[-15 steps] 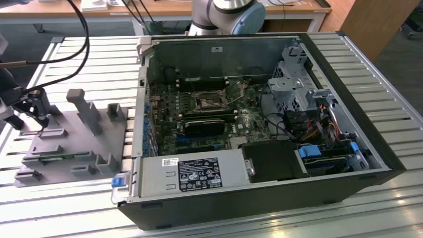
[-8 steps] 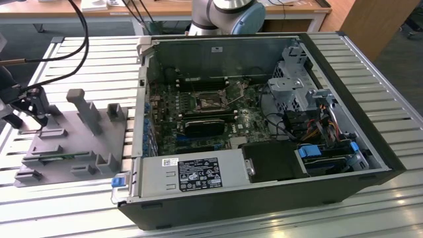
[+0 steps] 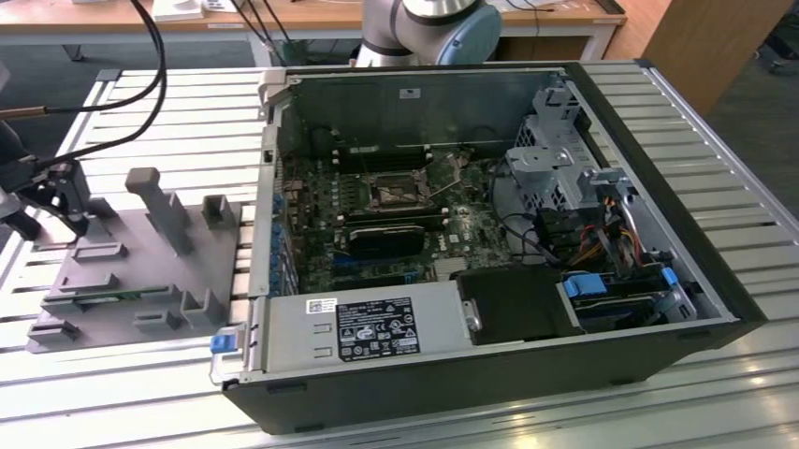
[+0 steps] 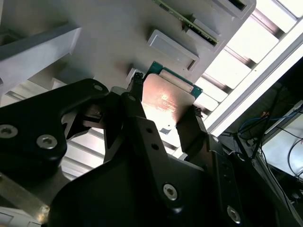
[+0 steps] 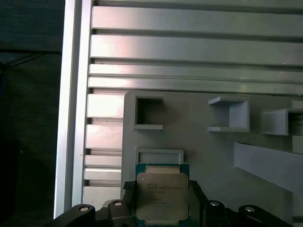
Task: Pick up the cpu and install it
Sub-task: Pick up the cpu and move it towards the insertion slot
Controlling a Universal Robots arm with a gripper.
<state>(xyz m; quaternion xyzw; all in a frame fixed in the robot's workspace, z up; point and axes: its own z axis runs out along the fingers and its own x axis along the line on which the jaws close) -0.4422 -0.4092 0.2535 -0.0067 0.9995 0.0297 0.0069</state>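
The cpu (image 5: 162,194) is a small square chip with a silvery metal top and a thin green-tan rim. It sits between my gripper's two black fingers (image 5: 127,197), which press on its opposite edges. In the second wrist view the cpu (image 4: 165,101) hangs a little above the grey plastic tray (image 4: 118,28), still held by my gripper (image 4: 163,111). In the exterior view my gripper (image 3: 69,220) is at the far left, over the back left corner of the tray (image 3: 138,276). The black socket with a metal frame (image 3: 397,192) lies on the motherboard inside the open computer case.
The open computer case (image 3: 500,234) fills the middle and the exterior view's right, with a power supply (image 3: 362,329), drive cages and cables inside. Upright posts (image 3: 160,208) rise from the tray. Everything rests on a slatted aluminium table (image 3: 163,112). Black cables hang at the upper left.
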